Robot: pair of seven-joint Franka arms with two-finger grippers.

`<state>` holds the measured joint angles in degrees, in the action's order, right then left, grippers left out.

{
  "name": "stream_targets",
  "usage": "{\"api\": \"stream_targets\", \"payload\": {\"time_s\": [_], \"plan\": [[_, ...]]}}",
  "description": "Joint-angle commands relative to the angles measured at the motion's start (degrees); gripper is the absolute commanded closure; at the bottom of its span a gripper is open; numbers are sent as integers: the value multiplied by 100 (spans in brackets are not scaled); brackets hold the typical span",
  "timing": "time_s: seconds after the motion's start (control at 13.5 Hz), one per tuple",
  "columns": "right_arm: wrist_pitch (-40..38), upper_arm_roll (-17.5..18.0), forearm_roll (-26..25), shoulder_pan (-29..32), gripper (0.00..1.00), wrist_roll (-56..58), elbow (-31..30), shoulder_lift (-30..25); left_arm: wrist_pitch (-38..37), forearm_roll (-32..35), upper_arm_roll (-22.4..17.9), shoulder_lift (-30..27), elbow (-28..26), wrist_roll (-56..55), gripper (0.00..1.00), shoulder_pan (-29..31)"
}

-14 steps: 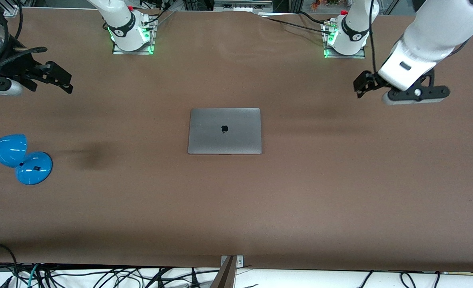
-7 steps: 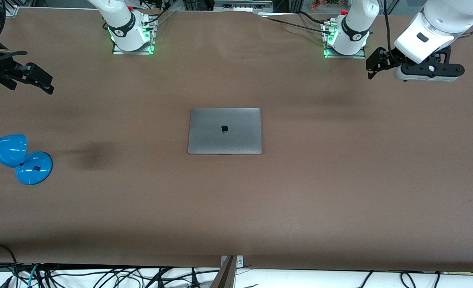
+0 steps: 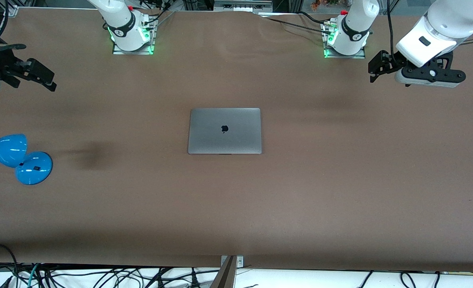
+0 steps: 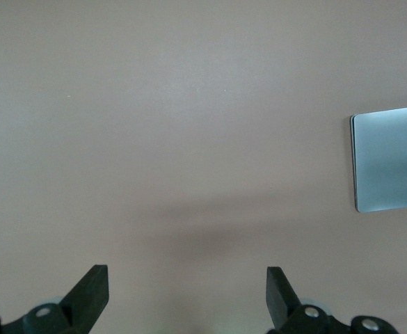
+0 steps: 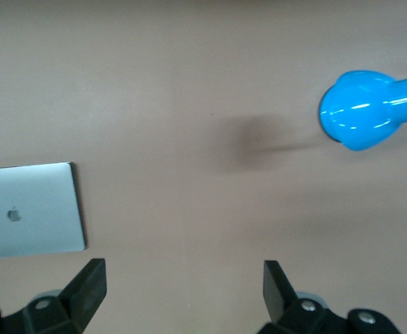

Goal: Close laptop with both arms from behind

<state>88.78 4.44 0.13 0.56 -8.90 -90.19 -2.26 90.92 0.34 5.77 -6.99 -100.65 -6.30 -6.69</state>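
The laptop (image 3: 224,131) lies shut and flat in the middle of the brown table, its grey lid up with the black apple logo showing. An edge of the laptop (image 4: 391,158) shows in the left wrist view, and the same lid (image 5: 29,210) shows in the right wrist view. My left gripper (image 3: 375,68) (image 4: 187,278) hangs open over bare table near the left arm's end, holding nothing. Open too, my right gripper (image 3: 40,76) (image 5: 184,273) hovers over the right arm's end with nothing between its fingers. Both are well apart from the laptop.
A blue lamp (image 3: 16,158) (image 5: 363,118) stands at the right arm's end, nearer the front camera than the right gripper. The arm bases (image 3: 130,34) (image 3: 346,38) sit along the table's back edge. Cables hang below the front edge.
The left gripper has pulled back toward its base, and the right gripper has drawn outward toward its end of the table. The laptop has not moved.
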Motion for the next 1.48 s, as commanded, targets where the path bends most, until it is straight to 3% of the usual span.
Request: {"api": "stream_targets", "payload": {"time_s": [0.0, 0.3, 0.52, 1.4], "plan": [[69, -5, 136, 41, 0, -15, -183, -152, -92, -69, 537, 347, 483, 120, 0, 414], [95, -5, 136, 41, 0, -33, -210, -108, -145, -69, 461, 743, 1002, 94, 0, 213], [148, -5, 128, 50, 0, -33, -219, -108, -154, -60, -57, 770, 1056, 94, 0, -262], [52, -58, 84, 50, 0, -42, -227, -99, -312, 186, -348, 787, 1355, 94, 0, -544]]}}
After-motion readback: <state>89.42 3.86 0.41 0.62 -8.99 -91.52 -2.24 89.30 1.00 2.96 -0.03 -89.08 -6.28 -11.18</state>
